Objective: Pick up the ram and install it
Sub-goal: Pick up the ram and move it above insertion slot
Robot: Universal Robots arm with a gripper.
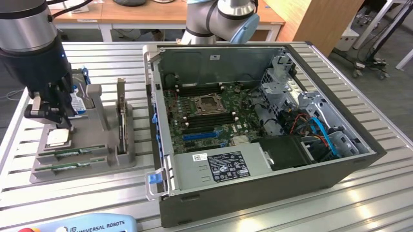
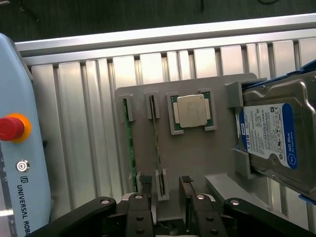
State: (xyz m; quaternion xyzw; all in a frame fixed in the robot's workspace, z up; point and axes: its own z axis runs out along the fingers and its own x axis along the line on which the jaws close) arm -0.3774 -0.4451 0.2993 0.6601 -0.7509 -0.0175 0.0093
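The ram (image 2: 155, 133) sat on edge in its slot in the grey holder (image 2: 197, 163), at the exterior view's left, right beside the silver processor (image 2: 191, 111). My gripper (image 2: 165, 190) hung over the stick's end with its jaws part open, one on either side of it and nothing held. I couldn't tell how high above it they were.

A second ram stick (image 2: 131, 143) stood just beside the first, and that worried me. If I was slightly off to that side, a finger could have caught the neighbour or the holder's slot block. The board looked thin and slick, so an off-centre squeeze might have tilted it in the slot or let it slip. The hard drive (image 2: 274, 133) lay at the holder's other end.

The slatted metal desk (image 1: 361, 193) had grooves a dropped stick could wedge into. The open computer case (image 1: 258, 188) stood to the right, and the teach pendant (image 2: 19, 163) rested near the holder. Wooden tables (image 1: 161, 12) lined the far side of the room.
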